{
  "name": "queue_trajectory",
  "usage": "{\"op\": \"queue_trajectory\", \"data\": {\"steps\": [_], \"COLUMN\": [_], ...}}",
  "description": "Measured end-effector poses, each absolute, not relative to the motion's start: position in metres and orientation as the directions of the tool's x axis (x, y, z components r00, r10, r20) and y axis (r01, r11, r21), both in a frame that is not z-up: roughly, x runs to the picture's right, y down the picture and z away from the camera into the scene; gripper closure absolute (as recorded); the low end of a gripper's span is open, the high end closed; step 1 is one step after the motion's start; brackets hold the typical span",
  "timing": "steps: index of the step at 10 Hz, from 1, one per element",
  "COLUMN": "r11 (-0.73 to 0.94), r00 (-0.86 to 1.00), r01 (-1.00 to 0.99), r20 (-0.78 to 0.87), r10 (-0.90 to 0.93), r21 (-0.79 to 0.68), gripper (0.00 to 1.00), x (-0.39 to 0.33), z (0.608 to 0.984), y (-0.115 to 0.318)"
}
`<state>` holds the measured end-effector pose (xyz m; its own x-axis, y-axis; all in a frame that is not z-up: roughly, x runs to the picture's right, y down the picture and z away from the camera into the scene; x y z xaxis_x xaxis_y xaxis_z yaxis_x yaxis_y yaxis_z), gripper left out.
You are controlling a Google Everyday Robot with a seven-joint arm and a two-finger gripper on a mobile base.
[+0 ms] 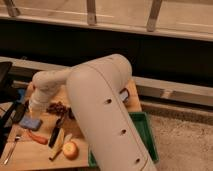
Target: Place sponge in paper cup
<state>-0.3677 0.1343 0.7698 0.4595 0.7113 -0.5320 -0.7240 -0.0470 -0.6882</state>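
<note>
The sponge [31, 121] lies flat on the wooden bench [30, 159], near its left edge. Its long axis runs roughly left to right along the bench, with the right end turned a little toward the front edge. The gripper [36, 109] hangs at the end of the thick white arm [105, 115], right over the back side of the sponge. I cannot tell whether it touches the sponge, nor whether it is released or clenched.

Toward the front edge of the bench lie a thin red stick-shaped thing [38, 137], a metal utensil [11, 148] and a round yellowish fruit [70, 150].

A green bin [148, 131] stands against the right end of the bench. The floor [185, 145] to the right is pale and speckled. Behind the bench runs a long dark panel, and above it a light ledge carries metal posts [91, 12].
</note>
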Motion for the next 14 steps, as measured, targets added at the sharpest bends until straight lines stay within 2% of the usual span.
{"op": "queue_trajectory", "data": {"steps": [2,4,14], "r11": [-0.053,-0.058,-0.038], "r00": [0.47,0.48,0.507], "r01": [-0.705,-0.695,-0.685], "r20": [-0.522,-0.522,-0.514], "r10": [0.712,0.705,0.692], "r21": [-0.707,-0.717,-0.727], "gripper": [0.49,0.34,0.33], "x": [-0.371,-0.376,-0.394], "z": [0.777,0.786,0.796], "y": [0.146,0.158,0.164]}}
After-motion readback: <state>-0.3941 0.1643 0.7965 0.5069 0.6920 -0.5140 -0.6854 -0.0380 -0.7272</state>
